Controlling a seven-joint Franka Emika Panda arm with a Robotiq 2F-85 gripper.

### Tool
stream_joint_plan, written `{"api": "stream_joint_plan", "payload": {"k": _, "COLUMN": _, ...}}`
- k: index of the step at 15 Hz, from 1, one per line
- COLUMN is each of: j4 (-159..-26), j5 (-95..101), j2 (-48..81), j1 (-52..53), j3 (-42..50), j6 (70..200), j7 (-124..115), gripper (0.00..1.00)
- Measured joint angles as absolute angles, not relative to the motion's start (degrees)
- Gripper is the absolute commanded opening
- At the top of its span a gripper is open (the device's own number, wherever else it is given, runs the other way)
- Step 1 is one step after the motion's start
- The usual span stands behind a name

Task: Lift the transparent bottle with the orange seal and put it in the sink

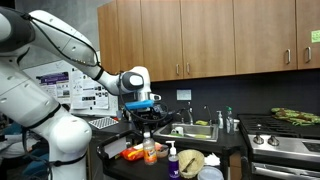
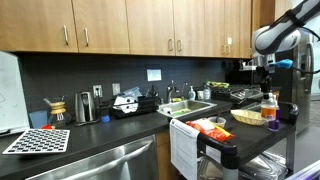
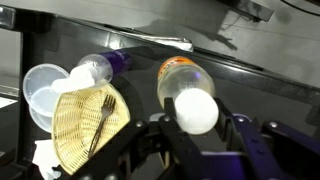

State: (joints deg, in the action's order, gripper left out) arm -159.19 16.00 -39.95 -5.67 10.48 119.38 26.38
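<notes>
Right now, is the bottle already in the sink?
No, the bottle is held in the gripper above the cart, apart from the sink, in an exterior view.

Clear glossy plastic bottle [image 3: 183, 82], woven wicker basket [image 3: 88, 125], brushed metal sink [image 2: 189, 109], wood cabinets [image 2: 130, 25]

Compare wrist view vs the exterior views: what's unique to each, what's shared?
Wrist only: top-down detail of a fork lying in the wicker basket, stacked clear plastic containers, a purple-tinted bottle, and the gripper straddling the transparent bottle.

Exterior only: the sink, wooden cabinets, stove, and robot arm.

Shared: the transparent bottle, basket and gripper, and the dark cart top; the jaws hold the bottle.
</notes>
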Motion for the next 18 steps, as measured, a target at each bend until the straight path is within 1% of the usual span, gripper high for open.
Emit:
{"api": "stream_joint_plan", "payload": {"k": 4, "j4": -157.8, "j5": 16.6, "j2": -43.0, "j1": -5.9, "j3": 14.9, "j6": 119.5, "j7": 32.4, "gripper": 0.15}}
{"api": "stream_joint_plan", "payload": {"k": 8, "j4": -154.7, "j5": 16.6, "j2": -43.0, "j1": -5.9, "j3": 18.1, "j6": 119.5, "j7": 35.5, "gripper": 0.15}}
{"api": "stream_joint_plan", "payload": {"k": 13, "j4": -150.9, "j5": 16.6, "j2": -41.3, "j1": -7.0, "j3": 19.8, "j6": 118.3, "j7": 35.5, "gripper": 0.15}}
{"api": "stream_joint_plan", "payload": {"k": 18, "j4": -144.4, "j5": 17.1, "j2": -37.6, "j1": -8.4, "j3": 20.5, "j6": 111.9, "j7": 36.3, "gripper": 0.15}}
